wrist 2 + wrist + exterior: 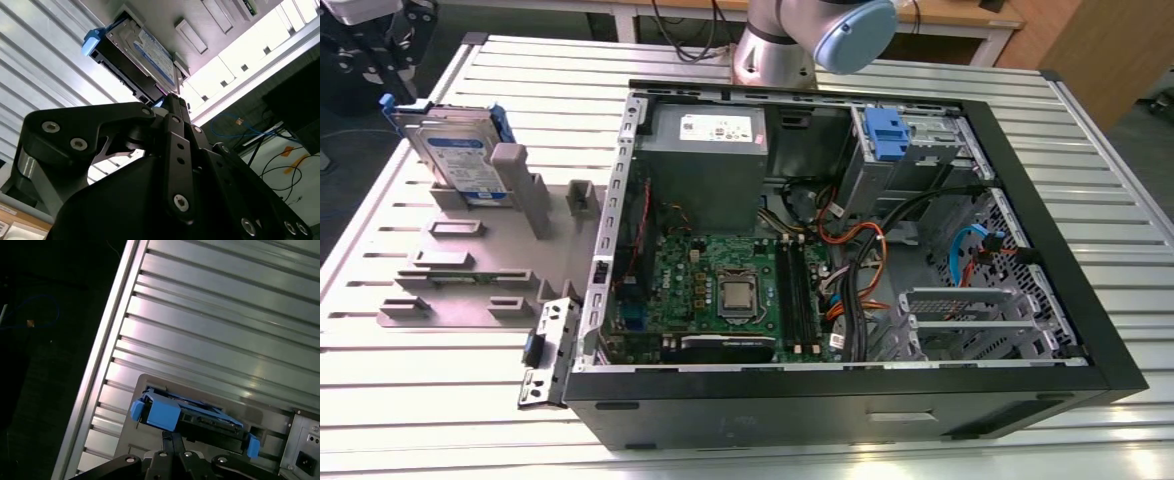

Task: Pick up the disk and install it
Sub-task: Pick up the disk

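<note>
- In the exterior view, the disk (460, 160) is seen upright in a grey holder (467, 245) on the worktop (427, 400), at the exterior view's left, apart from the open computer case (854, 250).
- Its labelled face is shown in the second wrist view, and its blue-railed edge in the first wrist view.
- In both wrist views the pincer (174, 100) (172, 436) is seen with fingers drawn together, tips just beside the disk; contact cannot be told.

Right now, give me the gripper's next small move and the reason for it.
Probably ease the gripper closer to the disk, lined up over its upper edge. The disk stands on edge in the grey holder beside the open computer case, not yet picked up, and in both wrist views the gripper points at it from nearby, apparently without touching.
</note>
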### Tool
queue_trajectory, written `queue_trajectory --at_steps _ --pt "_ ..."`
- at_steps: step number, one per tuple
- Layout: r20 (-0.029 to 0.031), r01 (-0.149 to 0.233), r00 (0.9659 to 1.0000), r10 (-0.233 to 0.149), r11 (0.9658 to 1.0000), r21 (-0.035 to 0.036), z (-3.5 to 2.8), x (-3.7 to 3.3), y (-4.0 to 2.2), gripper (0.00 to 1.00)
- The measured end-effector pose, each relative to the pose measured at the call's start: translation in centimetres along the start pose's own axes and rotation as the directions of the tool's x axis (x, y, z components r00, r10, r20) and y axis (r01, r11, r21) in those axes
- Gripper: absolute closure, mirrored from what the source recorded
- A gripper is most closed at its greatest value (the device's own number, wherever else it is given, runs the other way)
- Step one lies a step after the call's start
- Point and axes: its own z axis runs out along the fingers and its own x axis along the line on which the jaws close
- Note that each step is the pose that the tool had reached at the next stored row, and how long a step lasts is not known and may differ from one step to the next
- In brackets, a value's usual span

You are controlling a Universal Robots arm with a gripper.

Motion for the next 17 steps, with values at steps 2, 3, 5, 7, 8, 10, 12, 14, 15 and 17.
queue_trajectory --at_steps 2,3,5,7,8,10,12,14,15,17 --pt "0.0000 0.000 1.0000 0.000 1.0000 0.0000 0.00 0.00 0.00 0.89" --pt "0.0000 0.000 1.0000 0.000 1.0000 0.0000 0.00 0.00 0.00 0.89" --pt "0.0000 0.000 1.0000 0.000 1.0000 0.0000 0.00 0.00 0.00 0.89" --pt "0.0000 0.000 1.0000 0.000 1.0000 0.0000 0.00 0.00 0.00 0.89" --pt "0.0000 0.000 1.0000 0.000 1.0000 0.0000 0.00 0.00 0.00 0.89" --pt "-0.0001 0.001 1.0000 -0.001 1.0000 0.0000 0.00 0.00 0.00 0.89" --pt "-0.0001 0.002 1.0000 -0.002 1.0000 0.0000 0.00 0.00 0.00 0.89" --pt "-0.0004 0.008 1.0000 -0.008 1.0000 0.0000 0.00 0.00 0.00 0.89" --pt "-0.0007 0.015 0.9999 -0.015 0.9999 -0.0001 0.00 0.00 0.00 0.89" --pt "-0.0016 0.036 0.9993 -0.036 0.9993 -0.0001 0.00 0.00 0.00 0.89"
